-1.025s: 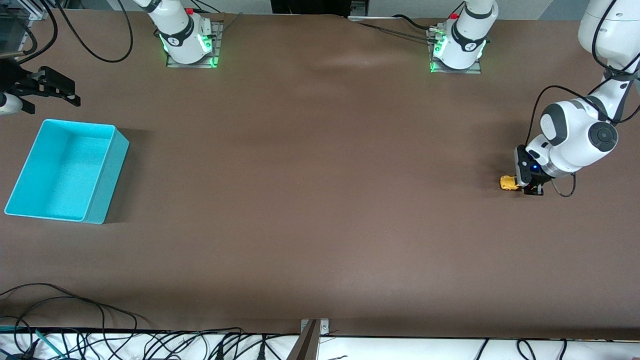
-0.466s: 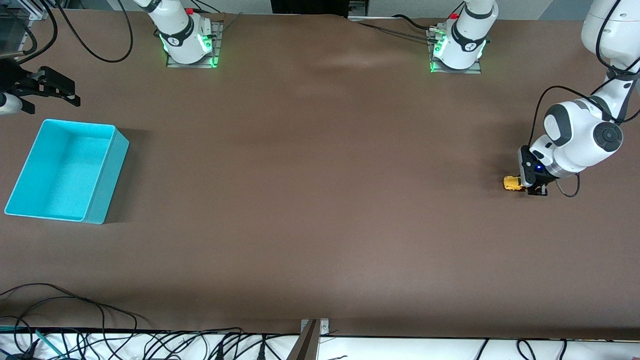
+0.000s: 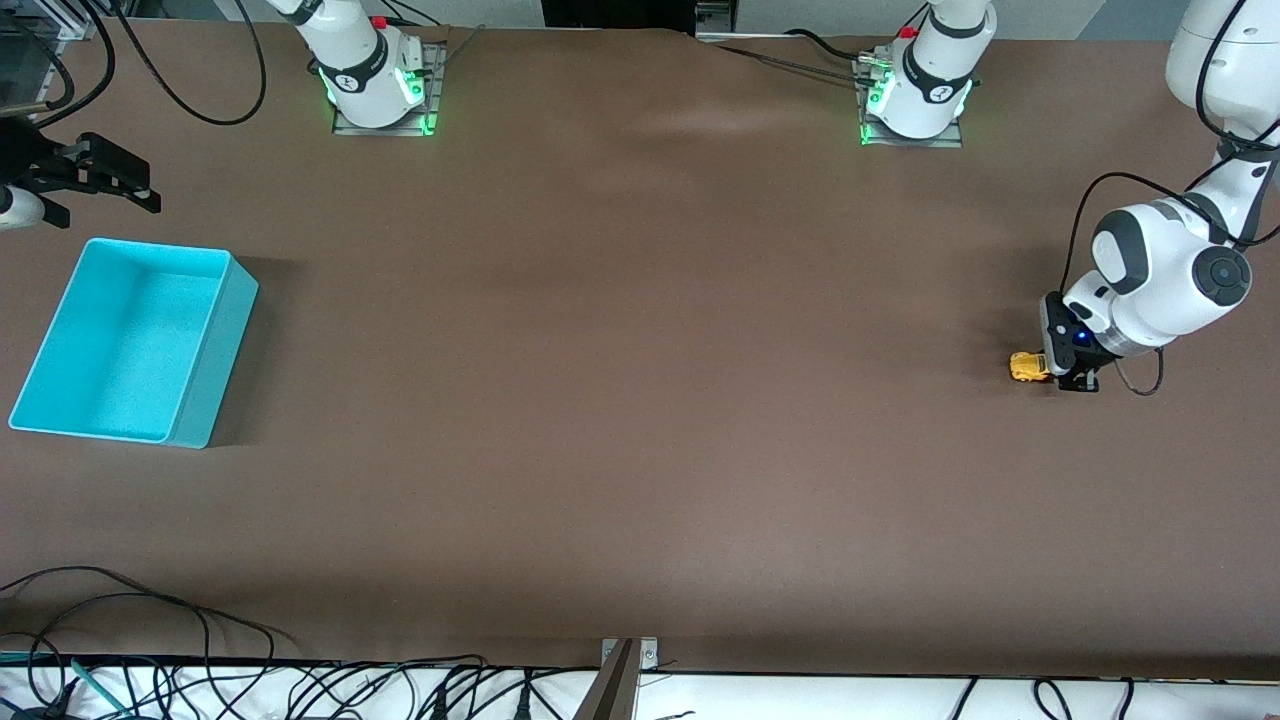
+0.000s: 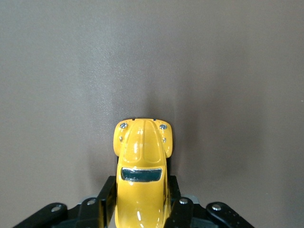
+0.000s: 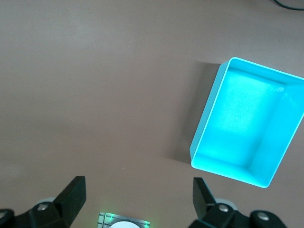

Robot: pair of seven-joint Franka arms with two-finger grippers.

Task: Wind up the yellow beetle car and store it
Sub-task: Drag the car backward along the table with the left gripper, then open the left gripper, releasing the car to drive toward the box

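At the right arm's end of the table my right gripper waits with fingers spread wide, above the table beside the bin, which looks empty. At the left arm's end my left gripper is closed on the rear of the car; the wheels seem to touch the table. To wind it well, I should press lightly, pull straight backward and keep the body level.
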